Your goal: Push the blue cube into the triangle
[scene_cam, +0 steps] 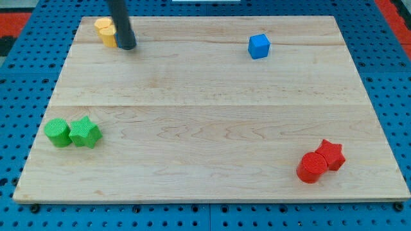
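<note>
Wooden board (212, 128) on blue pegboard. Tip (127, 46) down near the view's top left corner, touching or just beside the yellow block (104, 31), on its right side. Bare rod, nothing gripped, nothing being pushed so far as can be told.

Blue cube (259, 46) at the view's top, right of centre, well apart from the tip and almost level with it, straight off toward the view's right.

No triangle-shaped block clearly made out. Green pair (72, 133) at lower left, red pair (321, 162) at lower right. Target uncertain.

Likely need: swing round to the cube's far side before any push.
</note>
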Motion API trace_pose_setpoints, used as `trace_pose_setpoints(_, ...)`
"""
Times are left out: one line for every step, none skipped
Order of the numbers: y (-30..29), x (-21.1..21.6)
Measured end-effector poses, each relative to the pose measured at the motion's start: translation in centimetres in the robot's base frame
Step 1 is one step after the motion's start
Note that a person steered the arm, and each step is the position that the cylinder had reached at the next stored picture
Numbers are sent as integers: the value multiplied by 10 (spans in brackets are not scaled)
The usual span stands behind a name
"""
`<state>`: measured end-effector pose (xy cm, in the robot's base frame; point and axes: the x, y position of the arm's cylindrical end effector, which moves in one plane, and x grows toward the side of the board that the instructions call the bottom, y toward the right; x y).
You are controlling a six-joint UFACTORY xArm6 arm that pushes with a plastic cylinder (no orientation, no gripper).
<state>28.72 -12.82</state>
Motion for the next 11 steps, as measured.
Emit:
trace_pose_setpoints(107,-17)
trace_pose_setpoints(219,-45)
trace_pose_setpoints(293,-25)
trace_pose_setpoints(251,14)
trace_pose_setpoints(133,-2)
trace_pose_setpoints(41,-24)
trace_pose_setpoints(24,-31)
trace_pose_setpoints(91,-54)
trace_pose_setpoints(64,-78)
trace_pose_setpoints(6,-61)
trace_pose_setpoints(10,-56)
